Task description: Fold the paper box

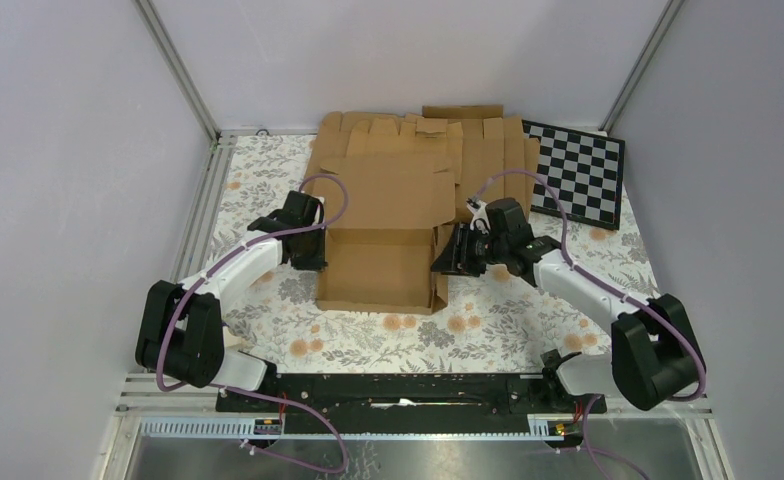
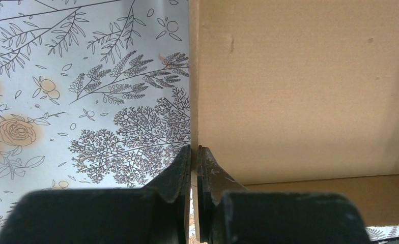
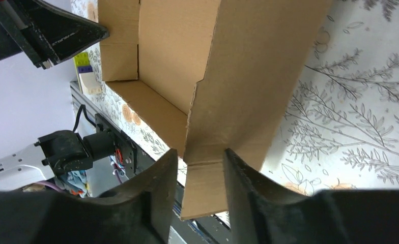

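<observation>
The paper box (image 1: 383, 270) sits mid-table as a shallow brown tray, walls raised, its lid flap (image 1: 388, 190) lying open toward the back. My left gripper (image 1: 315, 250) is at its left wall. In the left wrist view the gripper (image 2: 194, 152) is shut on the thin upright edge of the box (image 2: 299, 86). My right gripper (image 1: 444, 258) is at the right wall. In the right wrist view it (image 3: 200, 157) is open and straddles a small side flap (image 3: 202, 188) of the box (image 3: 182, 56), with a gap by the left finger. The left gripper also shows there (image 3: 60, 35).
A pile of flat cardboard blanks (image 1: 468, 145) lies right behind the box. A black-and-white checkerboard (image 1: 578, 170) leans at the back right. A floral cloth (image 1: 528, 320) covers the table. Metal rails (image 1: 203, 200) and grey walls close in the sides.
</observation>
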